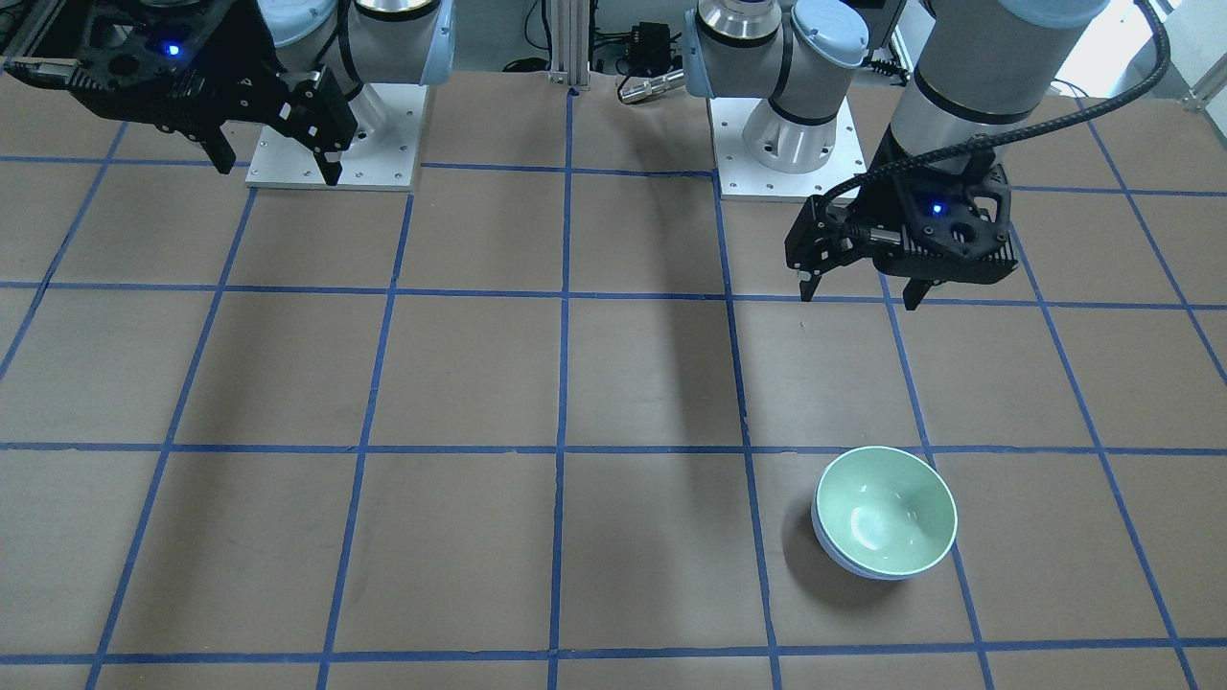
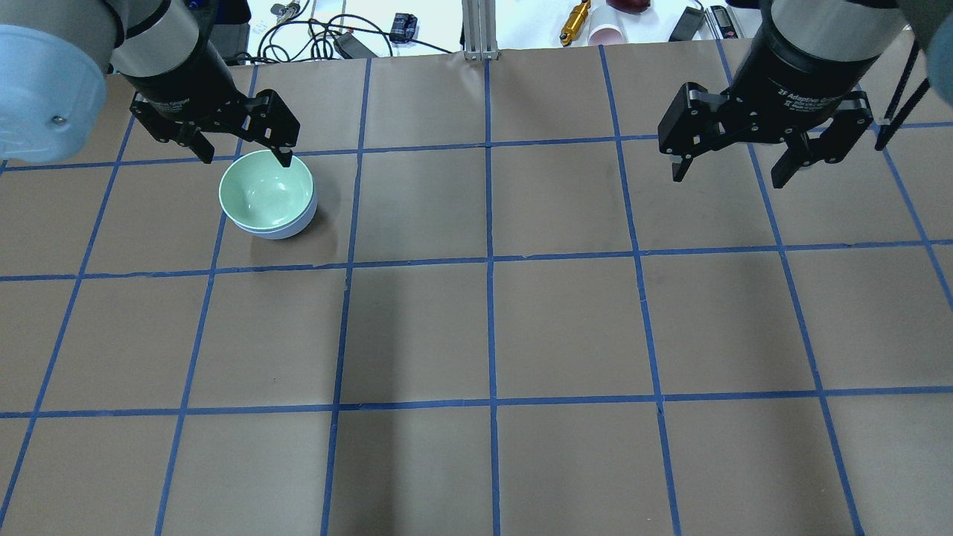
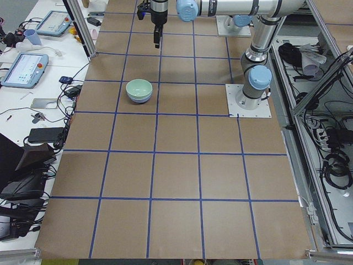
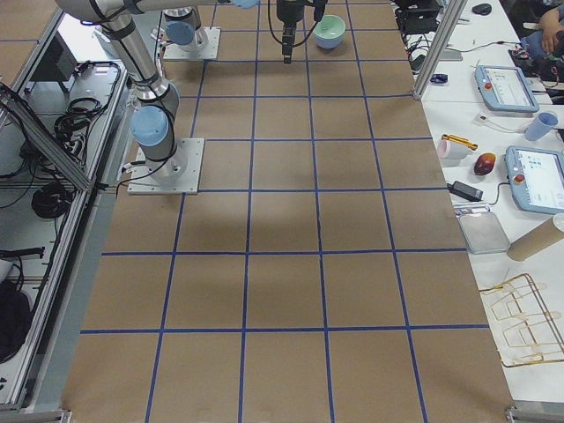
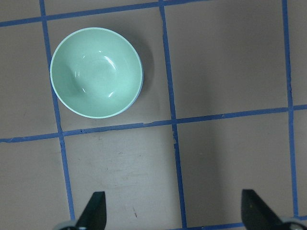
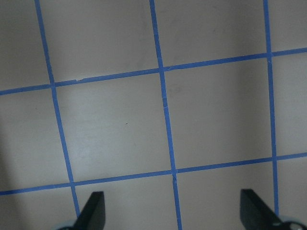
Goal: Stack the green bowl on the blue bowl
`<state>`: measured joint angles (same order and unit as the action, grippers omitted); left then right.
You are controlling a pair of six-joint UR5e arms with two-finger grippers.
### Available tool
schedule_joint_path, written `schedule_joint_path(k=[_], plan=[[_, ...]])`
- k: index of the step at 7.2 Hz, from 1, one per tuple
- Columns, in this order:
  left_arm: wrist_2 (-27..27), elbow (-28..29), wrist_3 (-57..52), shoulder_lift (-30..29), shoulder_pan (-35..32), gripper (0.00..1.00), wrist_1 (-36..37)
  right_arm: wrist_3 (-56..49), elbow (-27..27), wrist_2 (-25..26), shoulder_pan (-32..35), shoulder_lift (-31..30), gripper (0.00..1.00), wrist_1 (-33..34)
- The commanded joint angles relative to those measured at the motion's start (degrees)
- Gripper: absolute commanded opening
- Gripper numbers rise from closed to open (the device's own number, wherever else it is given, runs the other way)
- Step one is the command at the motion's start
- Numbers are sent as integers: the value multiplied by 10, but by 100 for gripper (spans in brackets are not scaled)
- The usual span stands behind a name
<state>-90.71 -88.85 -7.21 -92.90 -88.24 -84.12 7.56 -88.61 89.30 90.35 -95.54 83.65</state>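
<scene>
The green bowl sat nested in the blue bowl on the robot's left side of the desk, so the stacking looked complete. The left claw and the right claw hung wide open and empty, and only backing away seemed called for.

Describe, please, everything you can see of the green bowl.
The green bowl is round, smooth and glossy, pale mint green with a thin lighter rim; it looks like glazed ceramic or plastic. It sits upright and empty, nested in the blue bowl, of which only a sliver of outer wall shows below its rim. The pair rests on the brown table, on the robot's left side. Nothing else touches it: the left gripper hangs apart, jaws open.
</scene>
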Motion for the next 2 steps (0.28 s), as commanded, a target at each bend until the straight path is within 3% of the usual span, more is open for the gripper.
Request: schedule_joint_path(k=[1,2], plan=[[-1,-1,-1,0,1,100,1,0,0,0,0,0,100,0],[-3,-1,0,0,1,100,1,0,0,0,0,0,100,-1]])
